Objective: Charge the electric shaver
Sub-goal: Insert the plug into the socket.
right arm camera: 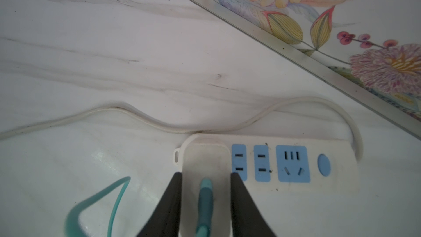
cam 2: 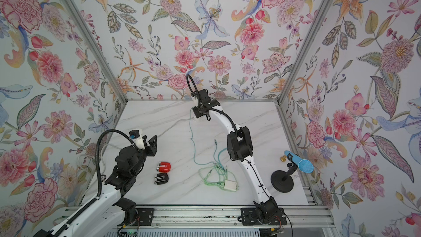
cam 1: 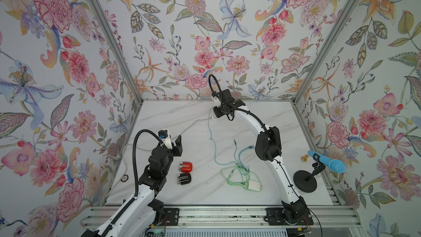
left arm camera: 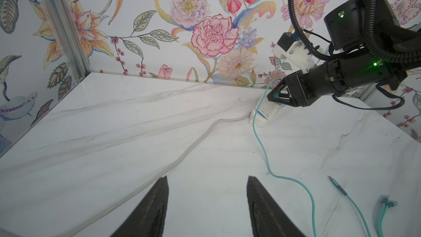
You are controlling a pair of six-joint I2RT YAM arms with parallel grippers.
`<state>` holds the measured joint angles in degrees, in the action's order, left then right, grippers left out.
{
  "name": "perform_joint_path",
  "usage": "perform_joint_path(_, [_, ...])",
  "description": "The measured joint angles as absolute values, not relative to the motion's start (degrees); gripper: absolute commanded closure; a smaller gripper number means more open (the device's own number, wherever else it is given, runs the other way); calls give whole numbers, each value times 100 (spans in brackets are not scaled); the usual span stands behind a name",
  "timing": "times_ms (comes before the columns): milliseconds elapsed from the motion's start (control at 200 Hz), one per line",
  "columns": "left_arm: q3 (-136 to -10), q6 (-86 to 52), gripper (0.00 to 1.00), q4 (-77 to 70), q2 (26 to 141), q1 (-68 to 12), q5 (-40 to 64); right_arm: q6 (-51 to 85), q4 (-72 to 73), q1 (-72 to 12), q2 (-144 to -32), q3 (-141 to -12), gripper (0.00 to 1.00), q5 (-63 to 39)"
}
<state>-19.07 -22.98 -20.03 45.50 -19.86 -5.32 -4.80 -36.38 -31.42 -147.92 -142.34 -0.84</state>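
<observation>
Marble tabletop (cam 1: 273, 122), floral walls. Right hand (right arm camera: 206, 174) pinches the charger (right arm camera: 205, 156) into the power strip (right arm camera: 330, 179), probably seating it for power. Left hand (left arm camera: 207, 179) hangs wide and empty near the red shaver (cam 1: 186, 166) and black shaver (cam 1: 184, 178), no cable attached.

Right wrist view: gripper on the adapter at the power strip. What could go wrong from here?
The right gripper is shut on the adapter over the strip. The strip looks unfixed, so pushing or pulling away may shift it. The teal cable runs into the cable tangle; tugging could drag that.
</observation>
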Motion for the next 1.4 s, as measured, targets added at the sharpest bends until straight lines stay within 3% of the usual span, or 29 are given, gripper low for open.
perform_joint_path(596, [-2250, -2235, 42, -2587, 5555, -1977, -12, -919, -3664, -2969, -15063, -14595, 66, -561])
perform_joint_path(976, [-2270, -2233, 42, -2622, 5581, -1977, 30, -1103, -3629, -2969, -15369, -15008, 64, -493])
perform_joint_path(1281, [-2362, -2231, 42, -2622, 5596, -1977, 40, -1367, -3763, -2956, -15745, -14984, 55, -246])
perform_joint_path(1401, [-2421, -2233, 42, -2628, 5682, -1977, 123, -1444, -3874, -2950, -15771, -14918, 57, -158])
